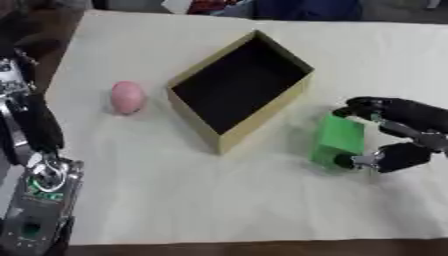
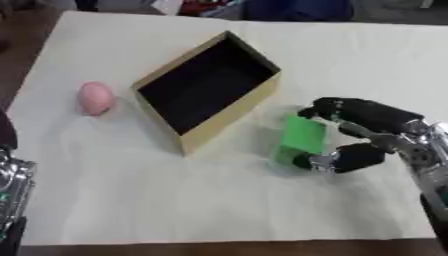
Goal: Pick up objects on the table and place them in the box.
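Observation:
An open tan box (image 1: pixel 267 117) with a dark inside stands askew at the table's middle. Left of it lies a pink egg-shaped object (image 1: pixel 128 97) by itself. To the box's right is a green block (image 2: pixel 302 137). My right hand (image 2: pixel 398 131) is open around it, fingers curled over its far end and thumb against its near end. I cannot tell whether the block rests on the table or hangs just above it. My left hand (image 1: pixel 39 127) stays at the lower left edge, fingers up and straight, holding nothing.
A cream cloth covers the table (image 1: pixel 201 200). Its near edge runs along the bottom and its left edge borders brown floor. Dark and coloured things lie beyond the far edge.

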